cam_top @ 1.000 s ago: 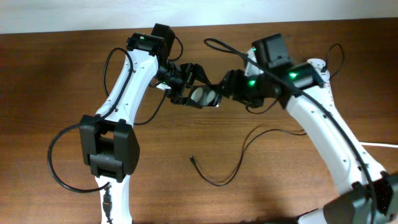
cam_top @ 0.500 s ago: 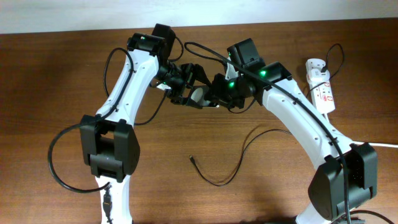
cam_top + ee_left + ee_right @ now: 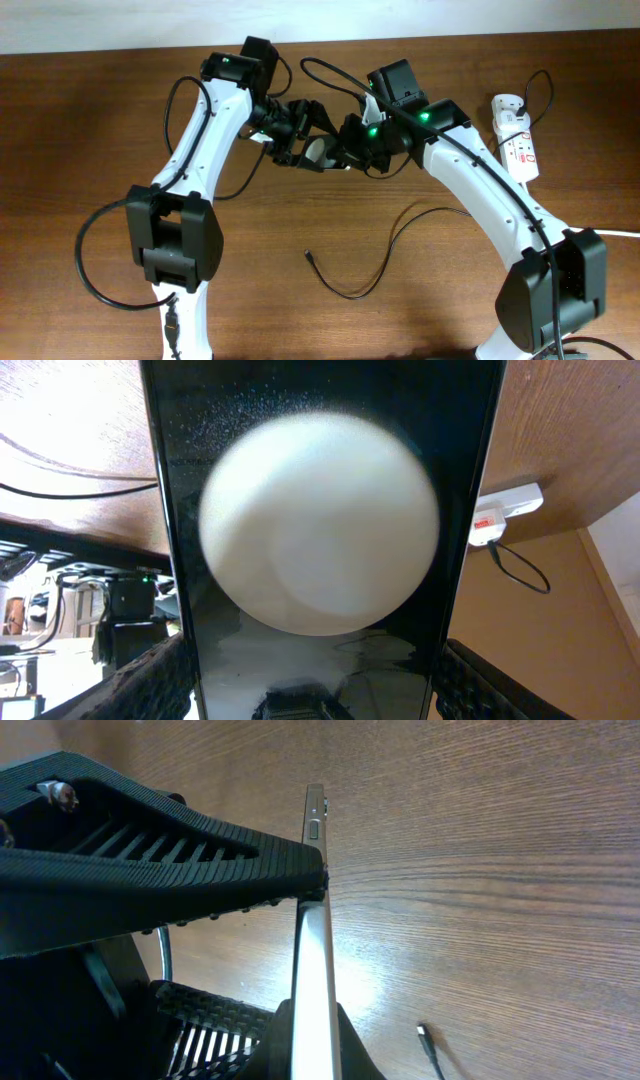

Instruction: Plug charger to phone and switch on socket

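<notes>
The phone (image 3: 318, 152) hangs above the table between both arms. My left gripper (image 3: 298, 148) is shut on it across its width; in the left wrist view its black pads (image 3: 150, 680) press both long sides of the glossy phone (image 3: 320, 540). My right gripper (image 3: 342, 152) is shut on the phone's thin edge (image 3: 315, 940), which stands edge-on between its fingers (image 3: 300, 1050). The charger's thin black cable (image 3: 375, 272) lies loose on the table, with its plug tip (image 3: 308, 256) (image 3: 425, 1038) free. The white socket (image 3: 518, 145) (image 3: 505, 510) sits at the far right.
The left gripper's ribbed finger (image 3: 150, 890) crosses the right wrist view against the phone. A thick white cord (image 3: 620, 233) leaves at the right edge. Brown wooden tabletop (image 3: 450, 310) surrounds the cable.
My right arm swung left to the phone and its jaws closed on the phone's edge. The left arm kept its hold and barely moved.
</notes>
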`<state>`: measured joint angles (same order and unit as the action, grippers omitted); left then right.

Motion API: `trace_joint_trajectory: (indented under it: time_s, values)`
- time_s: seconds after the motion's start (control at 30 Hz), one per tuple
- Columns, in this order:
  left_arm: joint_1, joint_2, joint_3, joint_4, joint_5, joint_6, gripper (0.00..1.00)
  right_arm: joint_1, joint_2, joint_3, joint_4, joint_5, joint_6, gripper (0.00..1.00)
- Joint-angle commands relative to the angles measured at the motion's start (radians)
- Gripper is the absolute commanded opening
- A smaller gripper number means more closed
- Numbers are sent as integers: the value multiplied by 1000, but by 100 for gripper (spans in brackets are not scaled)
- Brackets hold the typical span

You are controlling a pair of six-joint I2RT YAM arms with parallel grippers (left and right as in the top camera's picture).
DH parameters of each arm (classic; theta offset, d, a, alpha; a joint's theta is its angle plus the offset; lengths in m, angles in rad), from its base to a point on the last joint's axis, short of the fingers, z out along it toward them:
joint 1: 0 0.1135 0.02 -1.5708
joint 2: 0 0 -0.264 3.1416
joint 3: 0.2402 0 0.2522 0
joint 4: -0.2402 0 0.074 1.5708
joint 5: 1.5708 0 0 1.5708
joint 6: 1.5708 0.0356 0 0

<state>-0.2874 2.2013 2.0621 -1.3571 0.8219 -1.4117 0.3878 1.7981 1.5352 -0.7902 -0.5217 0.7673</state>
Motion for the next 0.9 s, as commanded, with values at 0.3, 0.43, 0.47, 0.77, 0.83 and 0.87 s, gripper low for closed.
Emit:
trace_joint_trajectory:
  time_s: [0.3,0.43,0.47,0.77,0.83,0.87]
  values:
    - [-6,-9,20,-9,18,-12,99,-43,-4,18,47,-130,-44,4]
    - [0,-9,20,-8,-55,28,99,-126,-4,18,-10,-134,-59,4]
    - [4,-9,20,-8,-90,71,99,-176,-4,18,-59,-165,-111,4]
    - [15,-9,20,145,-106,461,99,-554,-92,-57,-323,-418,-533,4]
    - [15,-9,20,154,-92,537,99,-617,-212,-205,-251,-419,-530,4]
    - [15,-9,20,164,-58,615,99,-660,-338,-355,-142,-444,-490,4]
